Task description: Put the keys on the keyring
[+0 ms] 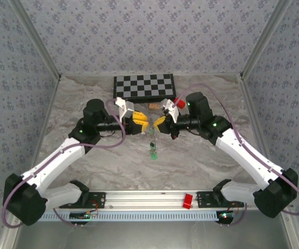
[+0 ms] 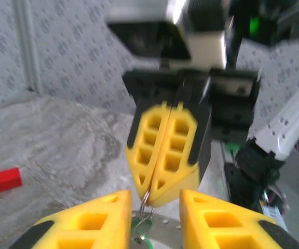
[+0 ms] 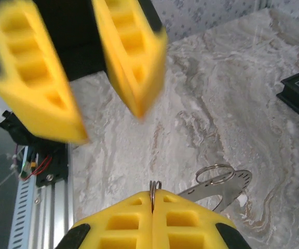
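Ref = checkerboard, at rear centre of table. Just in front of its front edge, approx mid: tile. By its front-R corner: block. Further in front, approx on its centreline, 2 grippers meet tip to tip: L gripper on L, R gripper on R. Betw R gripper's fingertips: keyring. Below that, further again from board: keys. Far in front, at table's near edge, R of board's centre: 2nd block on rail.
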Controlling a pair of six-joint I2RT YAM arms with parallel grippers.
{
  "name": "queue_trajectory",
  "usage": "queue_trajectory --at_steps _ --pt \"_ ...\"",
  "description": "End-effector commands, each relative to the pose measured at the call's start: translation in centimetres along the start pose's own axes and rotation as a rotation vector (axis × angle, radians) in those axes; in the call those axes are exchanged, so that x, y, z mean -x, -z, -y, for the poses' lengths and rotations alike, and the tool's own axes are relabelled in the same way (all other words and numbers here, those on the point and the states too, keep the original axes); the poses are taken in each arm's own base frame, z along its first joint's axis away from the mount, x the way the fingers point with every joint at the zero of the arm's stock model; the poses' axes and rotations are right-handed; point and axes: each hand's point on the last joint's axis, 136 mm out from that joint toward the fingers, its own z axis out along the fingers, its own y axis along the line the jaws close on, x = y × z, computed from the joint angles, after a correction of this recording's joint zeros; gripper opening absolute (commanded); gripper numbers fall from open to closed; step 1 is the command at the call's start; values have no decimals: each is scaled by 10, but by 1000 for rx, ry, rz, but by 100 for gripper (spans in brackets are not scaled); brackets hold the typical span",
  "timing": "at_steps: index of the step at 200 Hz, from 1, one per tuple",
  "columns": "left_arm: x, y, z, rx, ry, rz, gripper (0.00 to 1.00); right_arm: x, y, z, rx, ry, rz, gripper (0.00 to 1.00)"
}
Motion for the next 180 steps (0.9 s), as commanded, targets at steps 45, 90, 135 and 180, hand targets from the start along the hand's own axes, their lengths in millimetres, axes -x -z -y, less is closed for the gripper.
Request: queue_trajectory --at_steps 45,90,135,180 --pt "25 7 -12 82 65 139 34 74 32 -11 49 87 485 0" --pt "27 4 -17 84 95 150 33 91 40 -13 92 66 604 0" --pt "29 -2 -18 59 105 151 35 93 39 -15 120 50 623 0" --pt "31 -12 -8 9 76 142 41 89 37 -15 128 39 611 0"
